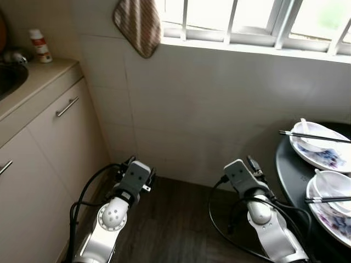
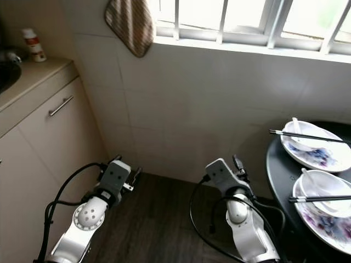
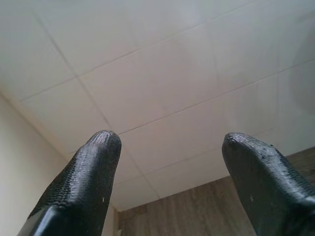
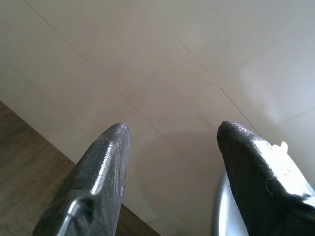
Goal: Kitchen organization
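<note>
Two patterned plates sit on a black round table at my right. The far plate holds a white bowl with a spoon in it and black chopsticks laid across. The near plate carries another white bowl with chopsticks across it. My left arm and right arm are held low, pointing at the white tiled wall. The left gripper is open and holds nothing. The right gripper is open too, with nothing between its fingers.
A beige counter with cabinet doors and a metal handle runs along my left, with a dark sink and a small bottle on top. A striped cloth hangs to the left of the barred window. Dark wood floor lies between cabinet and table.
</note>
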